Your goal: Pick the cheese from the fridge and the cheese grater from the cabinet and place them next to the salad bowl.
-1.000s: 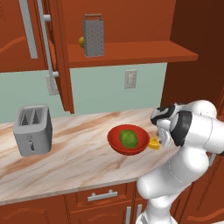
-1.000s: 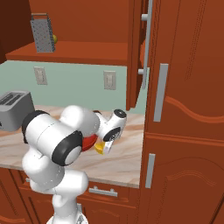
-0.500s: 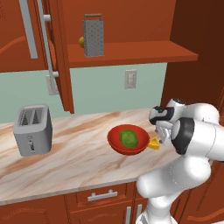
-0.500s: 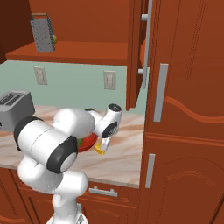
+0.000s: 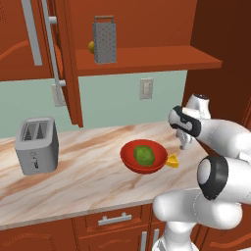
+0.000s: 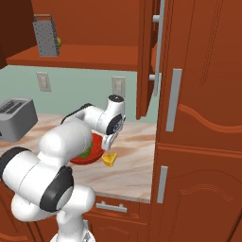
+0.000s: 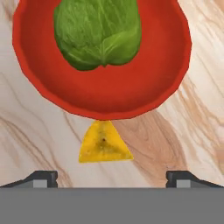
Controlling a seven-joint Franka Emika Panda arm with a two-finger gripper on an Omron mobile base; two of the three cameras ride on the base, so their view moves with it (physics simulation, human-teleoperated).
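The cheese (image 7: 104, 144), a small yellow wedge, lies on the marble counter with its tip touching the rim of the red salad bowl (image 7: 100, 98). In the base views the cheese (image 5: 172, 161) (image 6: 109, 159) sits at the right side of the salad bowl (image 5: 132, 159) (image 6: 94, 153). My gripper (image 5: 185, 143) (image 6: 109, 144) (image 7: 112, 179) hovers just above the wedge, open, fingertips (image 7: 41, 178) wide apart and holding nothing. The grey cheese grater (image 5: 104, 40) (image 6: 46, 35) stands upright on the shelf of the open cabinet (image 5: 147, 59). The fridge is out of view.
A silver toaster (image 5: 37, 144) (image 6: 16, 118) stands at the counter's left. The cabinet door (image 5: 61, 63) hangs open over the counter. A small yellow fruit (image 5: 91, 47) sits behind the grater. Tall wooden panels (image 6: 198, 118) wall off the right side.
The jaws have opened and let go of the cheese, which now lies beside the bowl. The hand has lifted slightly away from it.
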